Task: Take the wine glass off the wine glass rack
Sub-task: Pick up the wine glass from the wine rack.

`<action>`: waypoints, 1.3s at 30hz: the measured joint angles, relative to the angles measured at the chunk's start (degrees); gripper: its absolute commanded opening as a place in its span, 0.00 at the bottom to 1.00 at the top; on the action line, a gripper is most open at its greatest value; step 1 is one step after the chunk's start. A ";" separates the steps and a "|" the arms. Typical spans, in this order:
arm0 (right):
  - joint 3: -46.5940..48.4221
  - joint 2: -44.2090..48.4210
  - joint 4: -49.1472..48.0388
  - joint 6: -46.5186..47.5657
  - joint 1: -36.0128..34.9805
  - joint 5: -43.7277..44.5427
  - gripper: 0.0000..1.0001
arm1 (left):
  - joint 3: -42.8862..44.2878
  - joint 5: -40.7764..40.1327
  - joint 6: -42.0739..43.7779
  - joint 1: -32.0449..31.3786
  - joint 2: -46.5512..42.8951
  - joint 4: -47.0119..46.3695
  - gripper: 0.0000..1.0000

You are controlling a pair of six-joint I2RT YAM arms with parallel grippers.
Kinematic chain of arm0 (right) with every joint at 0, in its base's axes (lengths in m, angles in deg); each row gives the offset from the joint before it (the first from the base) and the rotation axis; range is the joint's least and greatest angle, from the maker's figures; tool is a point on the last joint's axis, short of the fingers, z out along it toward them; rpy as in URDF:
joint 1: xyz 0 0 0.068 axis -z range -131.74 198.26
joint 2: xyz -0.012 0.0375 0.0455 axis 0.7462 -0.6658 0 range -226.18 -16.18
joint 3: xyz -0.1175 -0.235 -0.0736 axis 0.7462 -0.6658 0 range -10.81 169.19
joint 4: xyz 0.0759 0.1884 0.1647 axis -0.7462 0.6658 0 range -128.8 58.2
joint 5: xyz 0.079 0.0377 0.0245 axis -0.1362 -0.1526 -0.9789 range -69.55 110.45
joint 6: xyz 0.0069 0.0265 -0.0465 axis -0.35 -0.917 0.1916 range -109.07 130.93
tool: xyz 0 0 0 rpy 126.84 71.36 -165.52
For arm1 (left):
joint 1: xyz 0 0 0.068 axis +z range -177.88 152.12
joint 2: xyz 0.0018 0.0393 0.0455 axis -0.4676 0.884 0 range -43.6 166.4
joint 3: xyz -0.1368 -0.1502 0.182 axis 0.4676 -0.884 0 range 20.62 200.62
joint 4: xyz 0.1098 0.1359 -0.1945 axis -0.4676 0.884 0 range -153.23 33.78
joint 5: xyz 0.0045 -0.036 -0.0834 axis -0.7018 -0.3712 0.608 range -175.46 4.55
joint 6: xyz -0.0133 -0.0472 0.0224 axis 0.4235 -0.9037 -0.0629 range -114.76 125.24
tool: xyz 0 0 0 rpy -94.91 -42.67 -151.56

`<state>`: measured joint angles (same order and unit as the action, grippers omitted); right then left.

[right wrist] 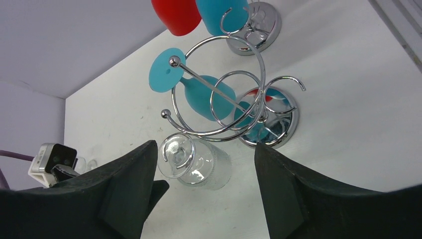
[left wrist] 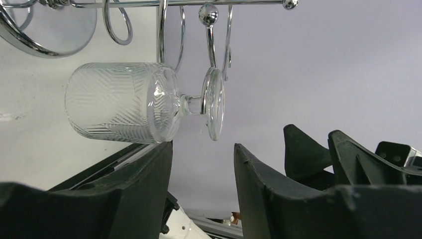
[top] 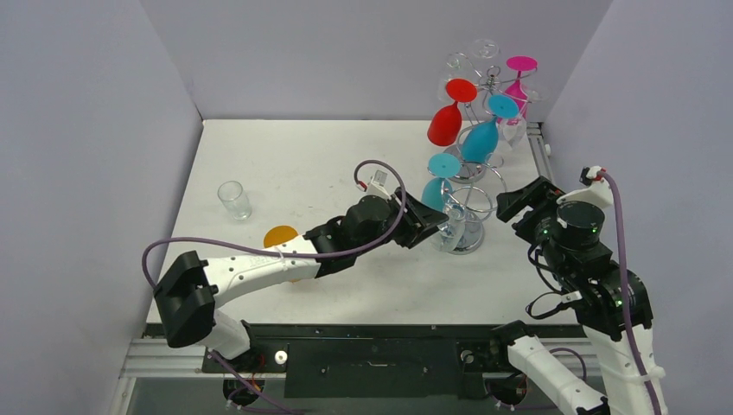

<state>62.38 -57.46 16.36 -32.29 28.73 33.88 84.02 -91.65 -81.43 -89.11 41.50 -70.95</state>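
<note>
- Left arm's fingers (left wrist: 144, 179) stand spread, with nothing between them. No contact shows in the left wrist view.
- The clear wine glass (left wrist: 119, 102) hangs upside down on the rack (left wrist: 162, 35), just beyond the fingertips. Its bowl lies ahead of one finger, and its foot (left wrist: 215, 104) lies ahead of the gap.
- The stem (left wrist: 191, 103) sits in a wire arm that ends in a ball (left wrist: 208, 14).
- Step in hand, as judged: closing in for the grasp.
- Done well, the fingers would go forward until the bowl or stem lies squarely between them before they press. Pressing short of that would only pinch air or nudge the glass.
- Pressure should be light, since the patterned glass is likely slick and brittle.
- Once the glass is held, the foot should slide out along the wire toward the ball end. Pulling straight away would likely catch the foot and drag the rack across the surface (top: 302, 164).
- A teal glass (right wrist: 199, 97) hangs on the same rack, near the far side of the clear one. Any swing could knock it.
- Right arm's fingers (right wrist: 134, 169) are spread and hold nothing. They hover over the rack, which lies beyond their tips, and look well placed to steady it.
</note>
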 measured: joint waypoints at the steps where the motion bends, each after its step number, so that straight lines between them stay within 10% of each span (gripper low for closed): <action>1: 0.22 0.09 0.04 0.11 0.00 0.28 0.67 | 0.42 -0.24 -0.24 -0.28 0.57 0.00 0.44; 39: 1.44 0.52 1.09 0.72 0.00 1.62 0.67 | 5.77 -2.58 -2.99 -1.68 6.80 -1.99 0.12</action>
<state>63.82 -56.94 17.45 -31.57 28.73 35.50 89.79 -94.23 -84.43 -90.79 48.30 -72.94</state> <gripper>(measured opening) 0.669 0.138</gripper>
